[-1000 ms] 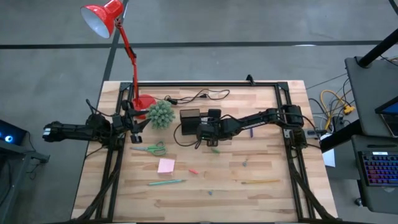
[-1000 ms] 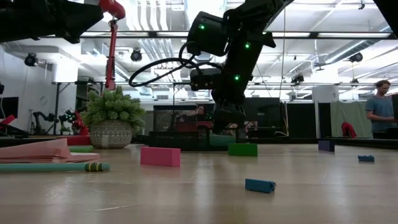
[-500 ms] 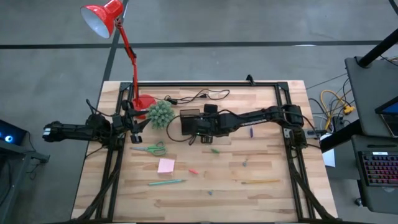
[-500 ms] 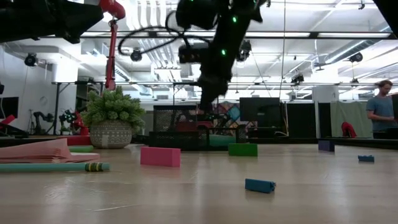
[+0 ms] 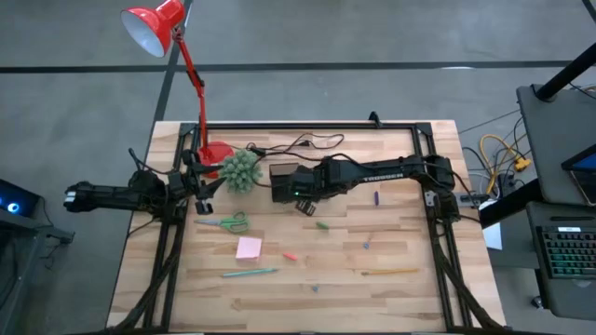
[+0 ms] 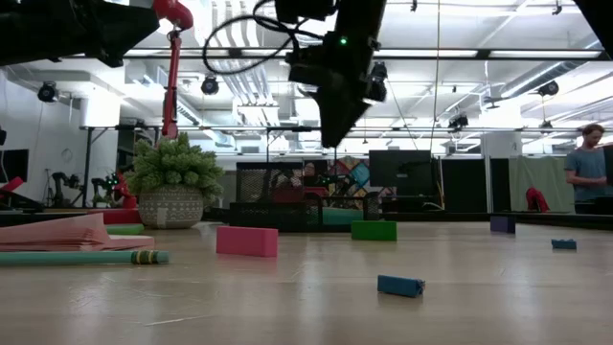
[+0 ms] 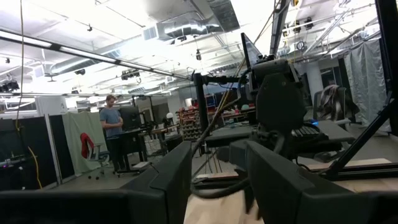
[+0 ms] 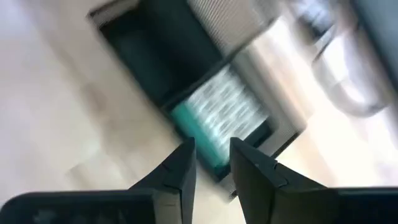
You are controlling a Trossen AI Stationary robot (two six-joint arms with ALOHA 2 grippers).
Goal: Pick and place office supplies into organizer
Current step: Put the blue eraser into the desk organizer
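Observation:
My right gripper [image 5: 292, 192] [image 6: 335, 139] hangs above the black organizer [image 5: 282, 174], pointing down. In its wrist view the right gripper [image 8: 211, 155] is open by a narrow gap, with nothing seen between the fingers. The white-green patterned block [image 8: 221, 115] lies in a compartment below it. On the table lie the scissors [image 5: 223, 223], the pink pad [image 5: 249, 247], the green pen [image 5: 248, 273], the yellowish stick [image 5: 388, 272] and a green bit [image 5: 321, 224]. My left gripper [image 5: 207, 184] [image 7: 217, 186] waits at the table's left, open.
The red lamp's base [image 5: 216, 153] and the spiky plant [image 5: 240, 170] stand just left of the organizer. A black cable [image 5: 303, 144] runs behind it. Red [image 5: 289, 256], bluish [image 5: 367, 244] and purple [image 5: 377, 197] bits are scattered over the table. A person [image 6: 584, 163] stands far behind.
My right gripper has risen a little farther from the table and moved slightly sideways, ending above the organizer. The green bit and the other supplies have stayed where they were.

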